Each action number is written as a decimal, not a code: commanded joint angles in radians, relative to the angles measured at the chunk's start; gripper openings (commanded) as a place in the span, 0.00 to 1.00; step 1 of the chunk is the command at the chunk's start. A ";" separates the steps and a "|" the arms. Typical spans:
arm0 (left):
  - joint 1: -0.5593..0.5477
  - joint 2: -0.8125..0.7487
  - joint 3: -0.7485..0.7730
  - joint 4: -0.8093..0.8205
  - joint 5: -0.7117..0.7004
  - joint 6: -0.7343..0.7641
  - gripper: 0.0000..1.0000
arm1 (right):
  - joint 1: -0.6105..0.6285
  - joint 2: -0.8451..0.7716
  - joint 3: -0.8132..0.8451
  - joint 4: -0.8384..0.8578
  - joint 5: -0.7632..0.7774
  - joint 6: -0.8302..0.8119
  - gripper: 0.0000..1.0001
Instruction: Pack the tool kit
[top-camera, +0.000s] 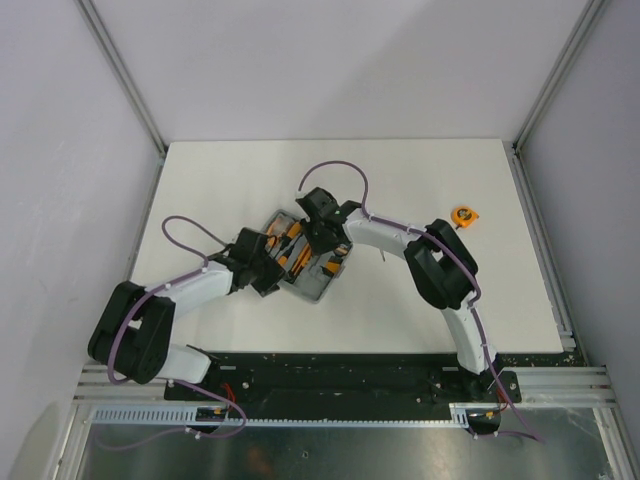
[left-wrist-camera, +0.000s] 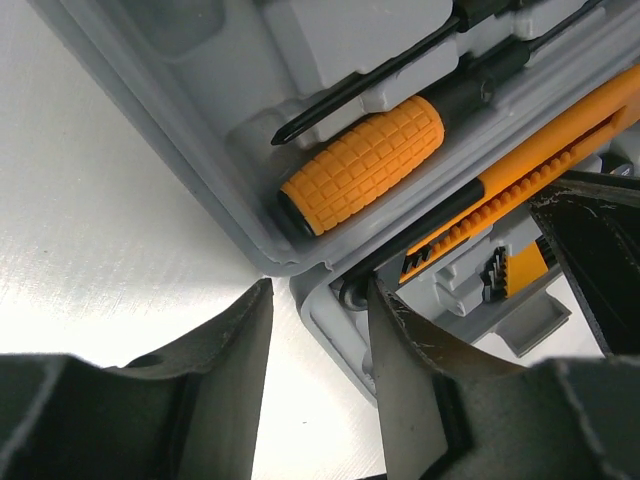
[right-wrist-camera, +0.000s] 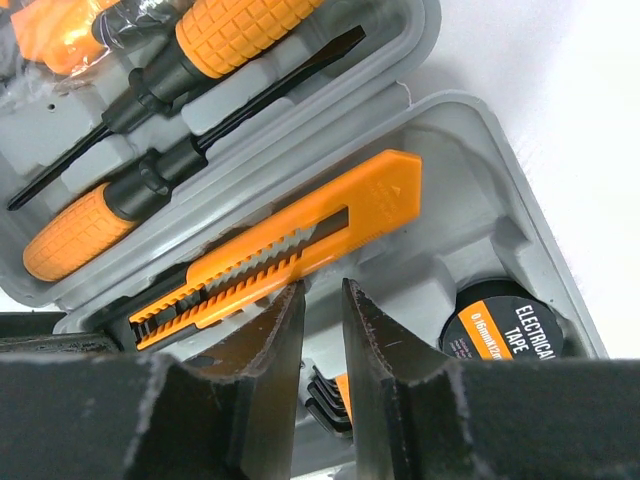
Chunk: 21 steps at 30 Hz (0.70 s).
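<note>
The grey tool kit case (top-camera: 318, 285) lies open mid-table with both grippers at it. My left gripper (top-camera: 262, 266) is open at the case's left corner. In the left wrist view its jaws (left-wrist-camera: 318, 292) straddle the case rim (left-wrist-camera: 325, 318), one finger on the table and the other inside the rim. An orange-handled screwdriver (left-wrist-camera: 365, 165) and the orange knife (left-wrist-camera: 520, 170) lie in their slots. My right gripper (top-camera: 322, 236) hovers over the case's other half. Its jaws (right-wrist-camera: 323, 290) stand narrowly open and hold nothing, with the tips at the edge of the knife (right-wrist-camera: 290, 250). An orange tape measure (top-camera: 464, 215) sits alone on the table at the right.
Two screwdrivers (right-wrist-camera: 80, 235) lie in the lid half. A roll of black electrical tape (right-wrist-camera: 510, 330) and a set of hex keys (right-wrist-camera: 325, 400) sit in moulded slots near the right fingers. Frame posts and side walls ring the white table (top-camera: 400, 180).
</note>
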 joint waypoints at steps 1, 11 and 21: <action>-0.003 0.051 -0.030 -0.095 -0.033 0.057 0.47 | 0.016 0.014 0.007 0.016 0.012 0.008 0.29; -0.001 0.027 -0.028 -0.095 -0.051 0.063 0.48 | 0.021 -0.138 -0.001 0.099 -0.005 -0.008 0.32; 0.000 0.034 -0.028 -0.096 -0.053 0.065 0.48 | 0.037 -0.067 0.020 0.085 -0.035 -0.011 0.25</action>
